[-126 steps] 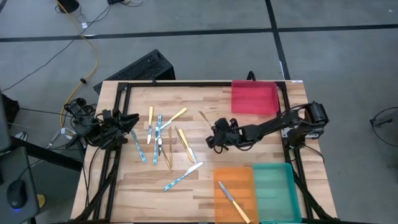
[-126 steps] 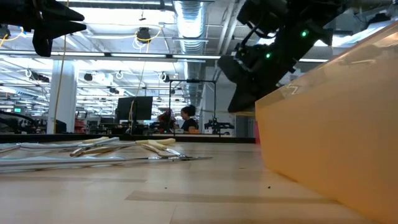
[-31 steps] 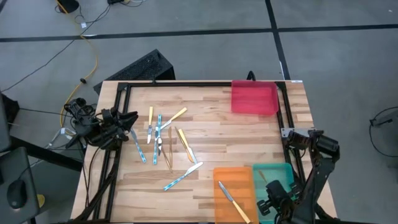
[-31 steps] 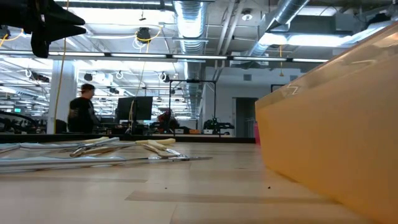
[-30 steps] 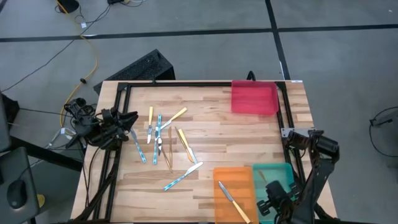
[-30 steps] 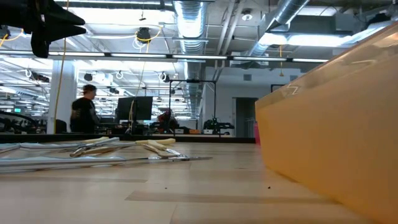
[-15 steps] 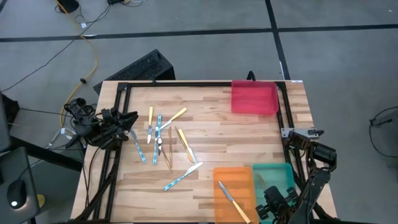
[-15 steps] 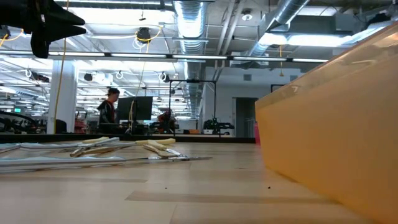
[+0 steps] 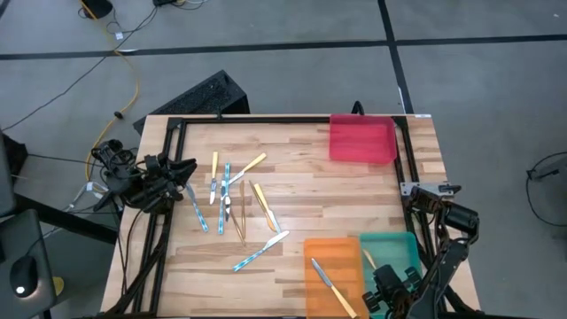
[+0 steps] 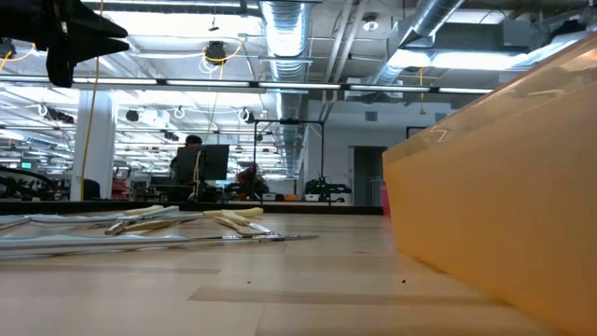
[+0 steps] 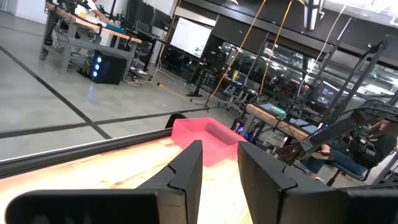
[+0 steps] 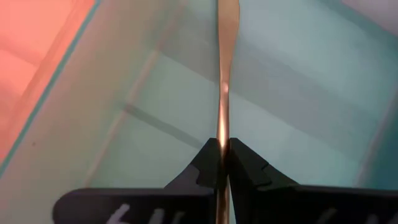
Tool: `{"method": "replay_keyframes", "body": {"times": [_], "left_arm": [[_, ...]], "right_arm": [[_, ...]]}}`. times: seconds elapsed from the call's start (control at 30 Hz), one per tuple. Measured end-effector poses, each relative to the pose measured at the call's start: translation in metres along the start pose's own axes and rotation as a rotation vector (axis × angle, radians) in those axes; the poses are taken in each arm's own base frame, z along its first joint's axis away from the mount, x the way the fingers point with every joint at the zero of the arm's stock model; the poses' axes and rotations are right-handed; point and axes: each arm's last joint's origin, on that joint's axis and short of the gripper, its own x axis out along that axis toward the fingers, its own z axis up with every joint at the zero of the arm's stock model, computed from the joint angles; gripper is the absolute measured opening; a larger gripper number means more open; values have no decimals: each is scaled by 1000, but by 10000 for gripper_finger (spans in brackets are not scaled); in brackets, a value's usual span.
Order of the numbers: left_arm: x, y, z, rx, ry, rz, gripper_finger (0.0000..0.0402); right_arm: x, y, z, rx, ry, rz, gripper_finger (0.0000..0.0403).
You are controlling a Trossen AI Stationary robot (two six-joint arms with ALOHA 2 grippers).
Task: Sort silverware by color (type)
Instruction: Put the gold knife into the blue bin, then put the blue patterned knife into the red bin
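At the butcher-block table's (image 9: 354, 190) left edge we see the left gripper (image 9: 189, 167) waiting, its fingers slightly parted around nothing. Thin blue- and yellow-handled silverware (image 9: 232, 206) lies scattered left of centre. Low over the translucent teal tray (image 9: 400, 251), our right gripper (image 12: 222, 163) pinches a slim copper-coloured metal knife, its lower end hidden between the fingers.

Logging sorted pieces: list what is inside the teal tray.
Teal tray: one copper-coloured metal knife, pinched by the right end effector above its floor. The arm covers the tray's near end, so anything there is unseen.
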Motion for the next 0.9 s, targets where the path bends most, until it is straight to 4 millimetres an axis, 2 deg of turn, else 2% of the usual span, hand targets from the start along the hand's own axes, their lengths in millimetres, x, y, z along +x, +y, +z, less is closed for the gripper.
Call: {"method": "replay_keyframes", "body": {"times": [0.43,0.73,0.9], "left_arm": [[0,0,0,0,0,0,89],[0,0,0,0,0,0,89],[0,0,0,0,0,0,89]], "right_arm": [[0,0,-1,-10,22,-12,40],[0,0,-1,-14,22,-12,73],[0,0,-1,-18,21,-12,77]]}}
